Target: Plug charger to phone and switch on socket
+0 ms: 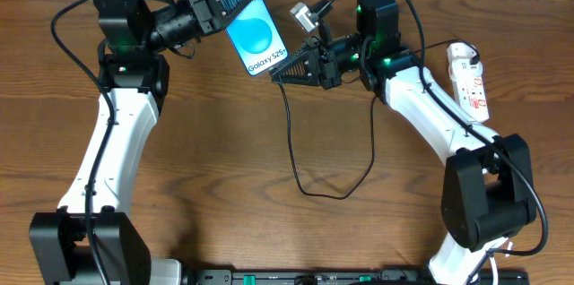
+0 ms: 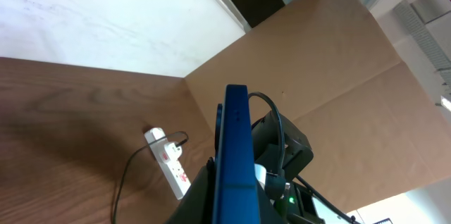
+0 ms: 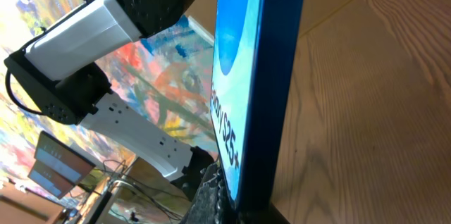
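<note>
Overhead: my left gripper (image 1: pixel 237 1) pinches the phone (image 1: pixel 255 32) by its top end, my right gripper (image 1: pixel 279 73) is pressed shut on the charger (image 1: pixel 289 133) at the phone's bottom edge, socket (image 1: pixel 470 79) well apart; I should square the tip, then push straight.

The phone (image 1: pixel 249 30) screen reads "Galaxy S25+".

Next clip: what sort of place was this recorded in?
Probably an indoor robot-testing bench rather than a home: a wooden table carrying two robot arms, plain cardboard screens beside it, and a white power strip laid out on the tabletop.
</note>
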Robot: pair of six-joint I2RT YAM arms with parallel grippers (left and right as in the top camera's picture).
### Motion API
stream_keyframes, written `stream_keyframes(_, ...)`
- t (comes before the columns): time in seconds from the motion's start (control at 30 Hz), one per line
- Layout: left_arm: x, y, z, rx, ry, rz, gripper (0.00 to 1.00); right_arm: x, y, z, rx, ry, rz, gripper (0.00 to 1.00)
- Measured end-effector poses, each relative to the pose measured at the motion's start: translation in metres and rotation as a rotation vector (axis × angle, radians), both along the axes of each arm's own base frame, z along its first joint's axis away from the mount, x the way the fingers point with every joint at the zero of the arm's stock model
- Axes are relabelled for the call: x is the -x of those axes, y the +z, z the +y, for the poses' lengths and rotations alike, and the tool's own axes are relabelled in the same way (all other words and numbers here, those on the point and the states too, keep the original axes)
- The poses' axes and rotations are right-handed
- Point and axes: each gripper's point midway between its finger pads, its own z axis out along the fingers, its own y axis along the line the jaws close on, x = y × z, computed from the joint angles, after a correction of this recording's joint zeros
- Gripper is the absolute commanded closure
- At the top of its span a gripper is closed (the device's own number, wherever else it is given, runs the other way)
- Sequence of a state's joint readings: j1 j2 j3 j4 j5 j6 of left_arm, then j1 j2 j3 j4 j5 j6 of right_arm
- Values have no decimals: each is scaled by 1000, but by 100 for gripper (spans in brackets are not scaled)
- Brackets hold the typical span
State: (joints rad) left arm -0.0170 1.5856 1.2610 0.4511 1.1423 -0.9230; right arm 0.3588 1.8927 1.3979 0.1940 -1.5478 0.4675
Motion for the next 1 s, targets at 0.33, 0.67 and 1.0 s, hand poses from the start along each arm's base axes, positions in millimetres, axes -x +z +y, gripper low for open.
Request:
stream_keyframes(0.33,0,0,0,-1,0,-1,93,0,0,0,0,-1,0,99)
stream_keyframes(0.67,-1,0,0,-3,6,-6,93,-3,-1,1,20,-18,41,99)
stream_keyframes(1.0,-4,0,2,-6,27,-12,93,-8,-1,2,34,-51,55,99)
